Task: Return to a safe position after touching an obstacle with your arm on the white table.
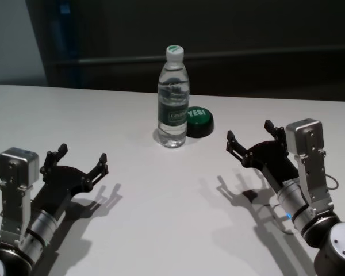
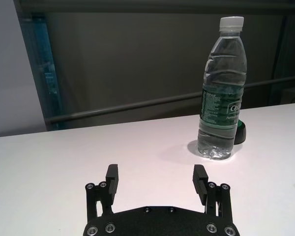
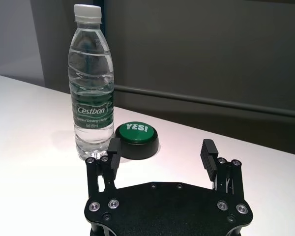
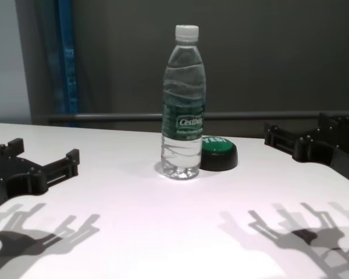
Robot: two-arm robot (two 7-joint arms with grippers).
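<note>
Light: bright overhead, washing out the wide white matte table [image 1: 161,218].
Shadows: crisp gripper shadows fall toward the near edge.
Background: dim, dark wall.
Focus: sharp throughout.

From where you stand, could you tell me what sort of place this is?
Probably a robot test lab: a bare white table holds only a water bottle and a green button, with dark wall panels behind.
</note>
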